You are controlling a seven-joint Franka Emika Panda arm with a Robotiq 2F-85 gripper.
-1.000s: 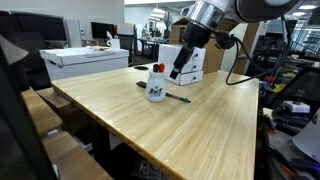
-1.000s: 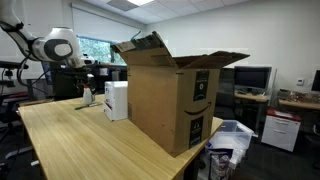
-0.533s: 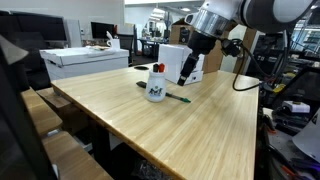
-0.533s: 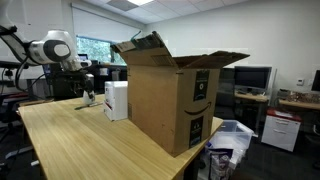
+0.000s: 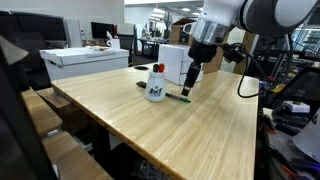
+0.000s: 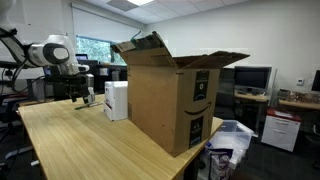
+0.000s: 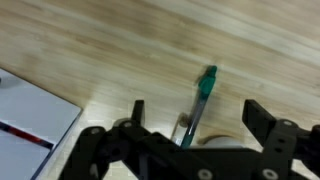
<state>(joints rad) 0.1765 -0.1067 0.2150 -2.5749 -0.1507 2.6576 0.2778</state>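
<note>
gripper [image 5: 187,88] hovers above the green marker [image 7: 203,88], fingers [image 7: 258,115] wide apart, nothing held. marker lies flat on the bench [image 5: 200,130], just beside the white cup [image 5: 155,86]. judged step: approach. next move calls for descent straddling the marker, clear of the cup.

On my worktop [image 5: 200,130] I count one white cup [image 5: 155,90], one green pen [image 7: 203,90] lying flat, one small white box [image 6: 116,100] and one big open cardboard box [image 6: 170,95]. I have one hand [image 5: 186,90], with two fingers [image 7: 138,112].
</note>
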